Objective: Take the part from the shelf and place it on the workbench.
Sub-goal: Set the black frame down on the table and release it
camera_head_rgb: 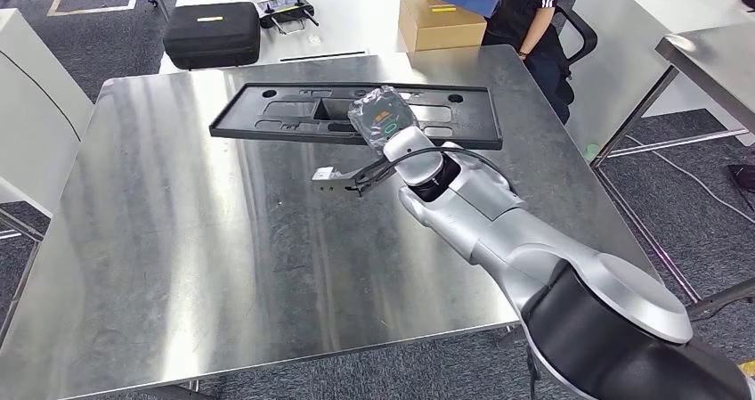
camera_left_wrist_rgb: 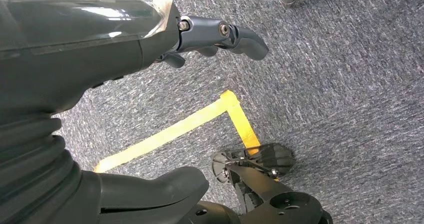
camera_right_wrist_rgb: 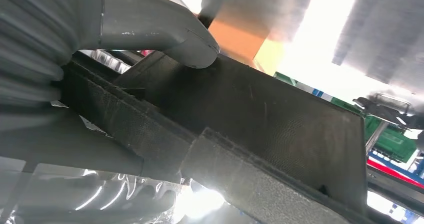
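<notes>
The part (camera_head_rgb: 285,115) is a long flat black plastic panel with cut-outs, held up over the far half of the steel workbench (camera_head_rgb: 223,266). My right hand (camera_head_rgb: 385,118), wrapped in clear film, grips its near edge right of the middle. In the right wrist view my thumb (camera_right_wrist_rgb: 165,34) presses on the panel's textured face (camera_right_wrist_rgb: 260,119). My left hand (camera_left_wrist_rgb: 100,49) hangs over grey carpet, fingers apart, holding nothing.
Behind the workbench stands a white table (camera_head_rgb: 356,17) with a black case (camera_head_rgb: 212,33) and a cardboard box (camera_head_rgb: 439,21). A person in black (camera_head_rgb: 534,17) sits at the far right corner. Another steel table (camera_head_rgb: 712,57) is on the right. Yellow tape (camera_left_wrist_rgb: 200,121) marks the floor.
</notes>
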You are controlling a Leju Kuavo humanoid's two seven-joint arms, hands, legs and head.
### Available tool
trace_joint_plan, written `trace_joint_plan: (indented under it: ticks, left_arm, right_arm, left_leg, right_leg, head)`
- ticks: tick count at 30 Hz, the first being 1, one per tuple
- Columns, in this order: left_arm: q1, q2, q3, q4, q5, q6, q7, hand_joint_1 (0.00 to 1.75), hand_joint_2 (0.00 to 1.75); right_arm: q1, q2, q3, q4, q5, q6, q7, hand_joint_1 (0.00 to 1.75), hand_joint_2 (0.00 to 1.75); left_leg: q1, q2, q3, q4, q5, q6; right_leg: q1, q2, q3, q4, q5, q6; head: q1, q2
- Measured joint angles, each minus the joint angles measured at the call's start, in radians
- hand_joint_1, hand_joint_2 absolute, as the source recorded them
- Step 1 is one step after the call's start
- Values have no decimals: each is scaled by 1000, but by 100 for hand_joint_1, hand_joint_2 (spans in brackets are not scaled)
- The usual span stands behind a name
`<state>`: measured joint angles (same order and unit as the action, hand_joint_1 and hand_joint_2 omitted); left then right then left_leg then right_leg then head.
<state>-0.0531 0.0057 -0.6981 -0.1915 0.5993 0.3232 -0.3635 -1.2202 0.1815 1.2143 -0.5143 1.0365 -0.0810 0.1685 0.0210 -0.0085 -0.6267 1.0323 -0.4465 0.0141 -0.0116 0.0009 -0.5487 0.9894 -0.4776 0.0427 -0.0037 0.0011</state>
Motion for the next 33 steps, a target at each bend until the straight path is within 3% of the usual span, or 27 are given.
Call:
trace_joint_plan:
  ticks: [1,11,15,25,33]
  left_arm:
    - [0,0,0,0,0,2,0,0,175]
    - [-2,1,0,-1,-1,21,4,0,175]
    - [-2,2,0,-1,-1,21,4,0,0]
    - [-3,2,-2,-1,-1,19,24,0,0]
    - [-3,2,-8,-1,-1,16,39,0,0]
  right_arm:
    - [-3,0,13,3,25,7,-3,0,0]
    - [-6,0,73,28,116,58,-16,0,0]
    - [-6,0,80,32,116,58,-16,0,0]
    - [-5,0,76,37,158,67,-8,0,0]
    - [7,0,10,39,185,43,-13,0,0]
  left_leg:
    - [0,0,0,0,0,0]
    - [0,1,0,0,0,0]
    - [0,1,0,0,0,0]
    - [0,1,-1,-4,0,1]
    - [-1,1,-2,-5,0,1]
  right_leg:
    - [0,0,0,0,0,0]
    - [0,1,0,0,0,0]
    - [0,1,0,0,0,0]
    - [-1,1,-1,-2,0,0]
    - [-1,1,-2,-6,0,0]
  head:
    - [0,0]
    - [0,0]
    - [0,0]
    - [0,0]
    - [0,0]
